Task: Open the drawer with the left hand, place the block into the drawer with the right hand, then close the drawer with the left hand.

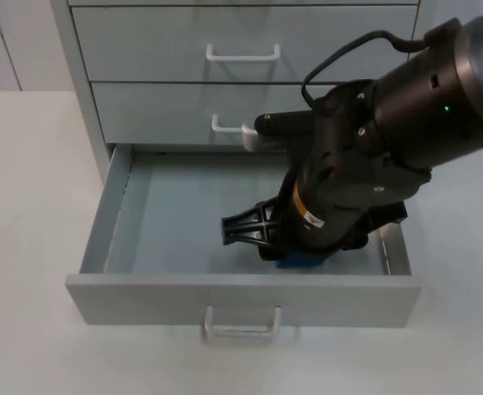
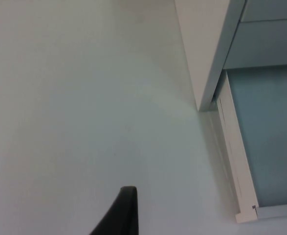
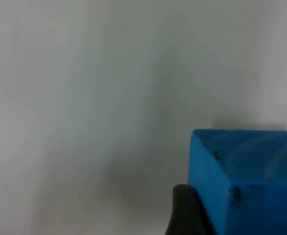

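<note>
Drawer (image 1: 142,222) is pulled fully out, bottom one of the cabinet (image 1: 85,74), so the opening step looks done. Right gripper (image 1: 289,257) is down inside it near the front wall, right of centre. Blue block (image 1: 297,262) sits under the gripper, only a sliver visible from the top view; in the right wrist view the block (image 3: 246,181) shows with one black fingertip (image 3: 182,210) touching its side. Can't tell whether the claw is clamped on it or already released, nor whether the block rests on the drawer floor (second finger isn't visible). Left gripper (image 2: 121,215) waits over the white table (image 2: 84,98) just beside the drawer's left side, its state unclear too.

Handling guess: block looks like a rigid, light cube with flat faces and scuffed specks, not fragile. Best taken on two opposite flat sides, mid-height; smooth faces might slip if pinched near an edge. Closing is left: push on the front panel or handle (image 1: 241,325)
</note>
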